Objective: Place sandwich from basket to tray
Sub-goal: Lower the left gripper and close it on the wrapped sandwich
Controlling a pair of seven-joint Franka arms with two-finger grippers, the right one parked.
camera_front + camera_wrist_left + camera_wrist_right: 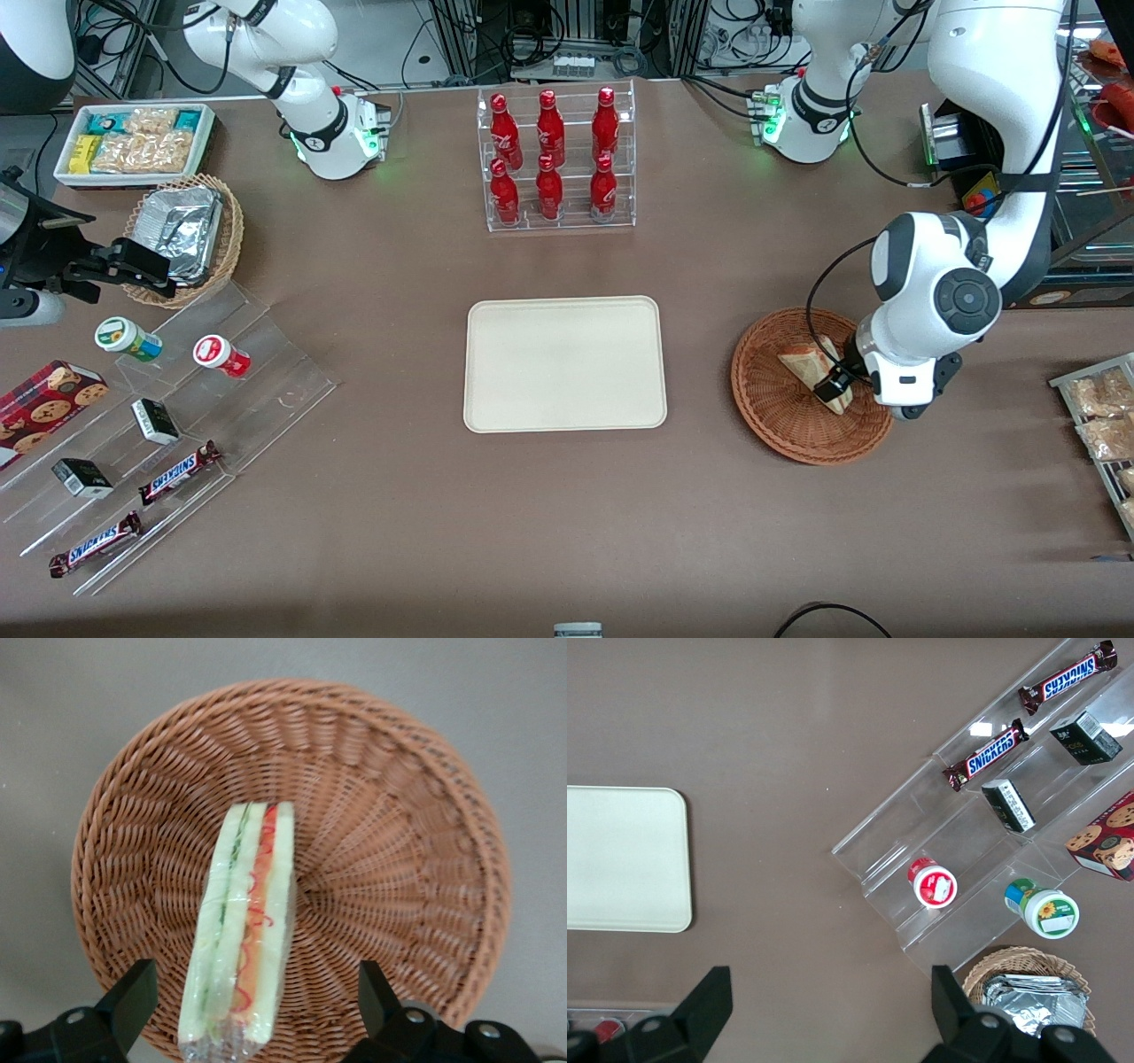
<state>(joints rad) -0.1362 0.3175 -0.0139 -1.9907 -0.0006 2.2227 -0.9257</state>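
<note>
End effector: the left arm's end effector (835,387) hangs low over the basket (769,408), at the sandwich; in the left wrist view its two dark fingers (131,997) stand spread wide, one on each side of the sandwich and clear of it, gripping nothing.
Sandwich: the sandwich (241,926) lies in the basket, standing on edge so its red, orange and green filling stripes face the wrist camera; clear wrap covers it. In the front view the sandwich (804,362) rests in the part of the basket nearer the working arm, partly hidden by the end effector.
Basket: round, reddish-brown wicker, on the bench (567,496) toward the working arm's end, near the tray but apart from it.
Tray: the cream-white tray (564,363) lies flat at the middle of the bench, with nothing on it.
Bottle rack: a clear rack of red bottles (555,155) stands farther from the front camera than the tray.
Foil basket: a tan wicker basket with foil containers (186,232) sits toward the parked arm's end.
</note>
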